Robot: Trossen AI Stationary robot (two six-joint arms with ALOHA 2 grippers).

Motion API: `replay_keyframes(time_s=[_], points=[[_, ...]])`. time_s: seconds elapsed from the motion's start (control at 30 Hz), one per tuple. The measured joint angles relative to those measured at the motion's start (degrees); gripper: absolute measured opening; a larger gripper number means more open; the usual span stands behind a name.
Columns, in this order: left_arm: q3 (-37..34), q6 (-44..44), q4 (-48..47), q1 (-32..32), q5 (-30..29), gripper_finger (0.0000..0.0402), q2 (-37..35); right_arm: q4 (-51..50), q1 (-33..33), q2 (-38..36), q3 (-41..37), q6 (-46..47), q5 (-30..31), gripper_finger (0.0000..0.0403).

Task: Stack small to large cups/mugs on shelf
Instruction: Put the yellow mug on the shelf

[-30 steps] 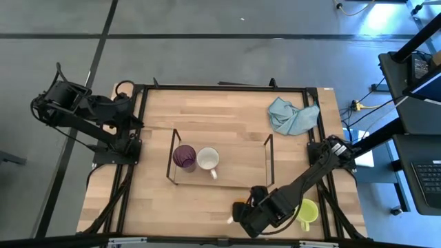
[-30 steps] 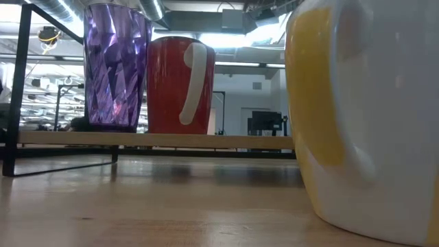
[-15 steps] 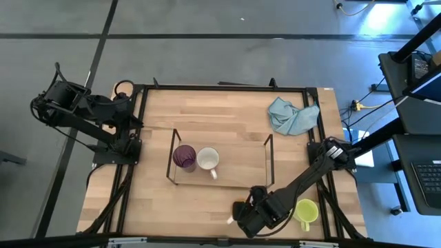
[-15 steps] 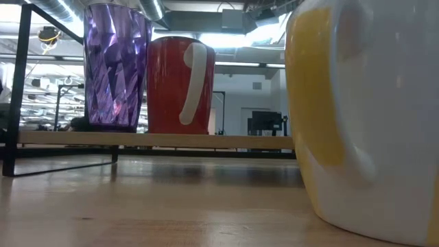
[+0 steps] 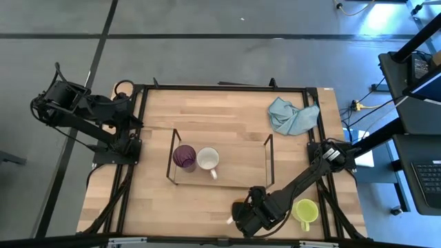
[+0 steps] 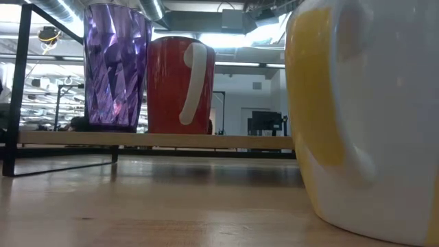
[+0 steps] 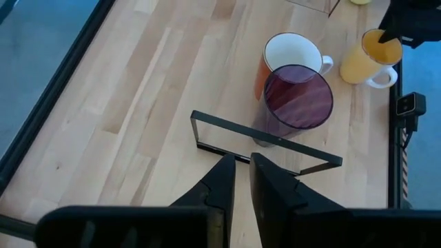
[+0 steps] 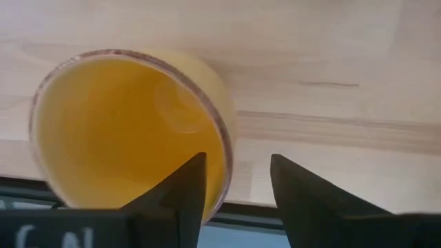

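The dark purple cup (image 5: 184, 157) and the brown-orange mug with white inside (image 5: 208, 159) stand side by side at the left end of the black wire shelf (image 5: 267, 148). The orange mug (image 8: 124, 131) stands upright on the table near the front edge and fills the right of the low view (image 6: 357, 116). My right gripper (image 8: 234, 186) is open above it, one finger over the mug's inside and one outside its rim (image 8: 224, 155). The yellow-green mug (image 5: 304, 210) stands to the right of that arm. My left gripper (image 7: 241, 179) is shut and empty at the table's left edge.
A light blue cloth (image 5: 291, 116) lies crumpled at the far right corner. The right part of the shelf's board (image 5: 241, 162) is bare. The black frame (image 5: 220, 87) runs round the wooden table. The right arm reaches slantwise over the near right corner.
My right gripper has come down a little over the orange mug, uncovering more of the yellow-green mug. The orange mug and the cups on the shelf have kept still.
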Motion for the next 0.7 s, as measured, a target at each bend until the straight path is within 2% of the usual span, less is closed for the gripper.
replay_keyframes(time_s=[0.17, 0.5, 0.7], points=[[0.0, 0.0, 0.0, 0.0, 0.0, 0.0041, 0.0, -0.6, -1.9, 0.0, 0.0, -5.5, 0.0, 0.0163], [0.0, -1.1, 0.0, 0.0, 0.0, 0.0041, 0.0, -0.2, -6.5, 0.0, 0.0, -25.3, -0.3, 0.0163], [0.0, -1.5, 0.0, 0.0, 0.0, 0.0041, 0.0, -0.8, -7.5, -0.1, 0.0, -32.0, -0.7, 0.0159]])
